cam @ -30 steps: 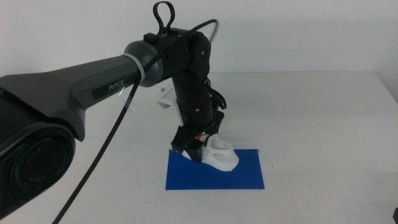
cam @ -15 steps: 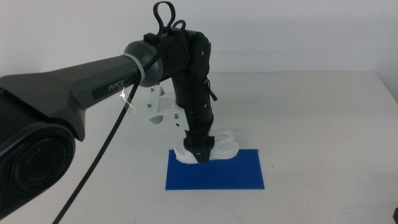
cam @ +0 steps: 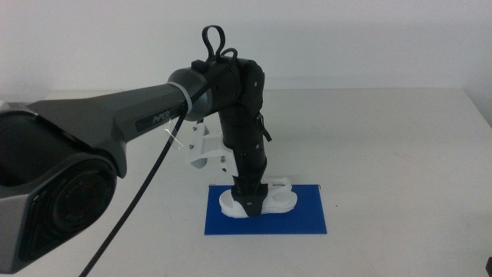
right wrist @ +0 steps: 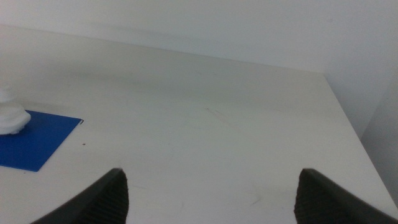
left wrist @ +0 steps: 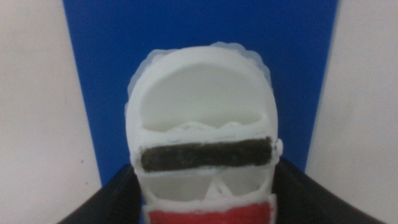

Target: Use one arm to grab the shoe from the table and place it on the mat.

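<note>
Blue fills the near centre of the white table (cam: 400, 138), where the mat (cam: 307, 219) lies flat at about 6 o'clock in the middle view, its long side running across. On it rests the shoe (cam: 280, 201), white and chunky-soled, sole down, lying lengthwise along the mat's far half, one end toward 9 o'clock and the other toward 3 o'clock. Its middle is hidden behind the left gripper (cam: 250, 206), which comes straight down on it.

From the left wrist camera, the shoe (left wrist: 202, 130) fills most of the frame over the mat (left wrist: 99, 74), a black strap (left wrist: 205, 154) across its top and a red one (left wrist: 208, 214) cut off by the frame's edge. The left gripper (left wrist: 205, 199) stands with a dark jaw on either side of the shoe, pressed close against its flanks and grasping it; the jaw tips show beside the shoe's body.

Farther back, the arm (cam: 138, 115) sweeps in from 9 o'clock, black with a grey band, its near shoulder blurred and cropped, a black cable (cam: 123, 223) hanging from it.

The right gripper (right wrist: 211, 193) waits off to the 3 o'clock side, outside the middle view, its jaws spread wide over bare table (right wrist: 217, 112); a sliver of the mat (right wrist: 31, 140) and shoe (right wrist: 11, 115) shows at its frame's edge.
</note>
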Robot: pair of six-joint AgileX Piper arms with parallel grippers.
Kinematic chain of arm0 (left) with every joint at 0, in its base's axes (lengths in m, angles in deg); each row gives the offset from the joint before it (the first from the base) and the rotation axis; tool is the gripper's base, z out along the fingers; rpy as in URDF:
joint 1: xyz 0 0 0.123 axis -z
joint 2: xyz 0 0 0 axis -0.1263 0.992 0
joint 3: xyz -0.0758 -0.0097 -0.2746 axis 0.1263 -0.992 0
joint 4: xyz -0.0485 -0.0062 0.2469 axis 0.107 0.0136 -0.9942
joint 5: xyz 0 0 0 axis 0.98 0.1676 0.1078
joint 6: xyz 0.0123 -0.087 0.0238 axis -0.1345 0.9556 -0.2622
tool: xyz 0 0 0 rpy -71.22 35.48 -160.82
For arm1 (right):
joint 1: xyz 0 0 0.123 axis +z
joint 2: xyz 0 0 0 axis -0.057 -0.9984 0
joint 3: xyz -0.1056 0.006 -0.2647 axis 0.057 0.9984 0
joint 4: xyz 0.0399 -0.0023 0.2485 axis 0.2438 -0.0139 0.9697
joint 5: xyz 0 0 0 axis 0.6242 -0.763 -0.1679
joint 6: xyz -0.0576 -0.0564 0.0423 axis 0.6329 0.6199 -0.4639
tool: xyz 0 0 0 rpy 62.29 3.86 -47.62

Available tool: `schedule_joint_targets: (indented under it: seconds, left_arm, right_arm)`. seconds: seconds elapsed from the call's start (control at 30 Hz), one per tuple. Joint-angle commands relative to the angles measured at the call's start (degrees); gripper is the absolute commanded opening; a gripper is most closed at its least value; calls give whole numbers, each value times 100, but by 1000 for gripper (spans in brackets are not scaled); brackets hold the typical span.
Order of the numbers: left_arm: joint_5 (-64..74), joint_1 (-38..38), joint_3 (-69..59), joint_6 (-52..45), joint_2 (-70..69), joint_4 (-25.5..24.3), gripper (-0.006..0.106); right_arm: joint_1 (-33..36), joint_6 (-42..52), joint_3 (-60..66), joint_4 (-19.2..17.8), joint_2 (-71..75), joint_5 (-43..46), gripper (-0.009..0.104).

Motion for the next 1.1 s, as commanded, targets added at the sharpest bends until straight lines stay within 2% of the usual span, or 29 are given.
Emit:
schedule_joint_targets:
  seconds: [0.0, 0.27, 0.3, 0.4, 0.43, 0.57, 1.07]
  left_arm:
    - [498, 25, 171, 13, -309, 67, 5]
    - [504, 25, 171, 13, -202, 186, 5]
    - [516, 25, 171, -49, -202, 219, 12]
    - [510, 25, 171, -67, -202, 219, 24]
    - [541, 25, 241, -67, -216, 213, 76]
    - [541, 25, 424, -112, -275, 207, 94]
    - [530, 17, 589, 235, -1276, 205, 94]
  right_arm:
    - [16, 58, 29, -62, -21, 418, 78]
    - [16, 58, 29, -62, -21, 418, 78]
    - [16, 58, 29, -62, -21, 418, 78]
    - [16, 58, 29, -62, -21, 418, 78]
    - [16, 58, 29, -62, -21, 418, 78]
    - [16, 58, 29, -62, -21, 418, 78]
    - [16, 58, 29, -62, -21, 418, 78]
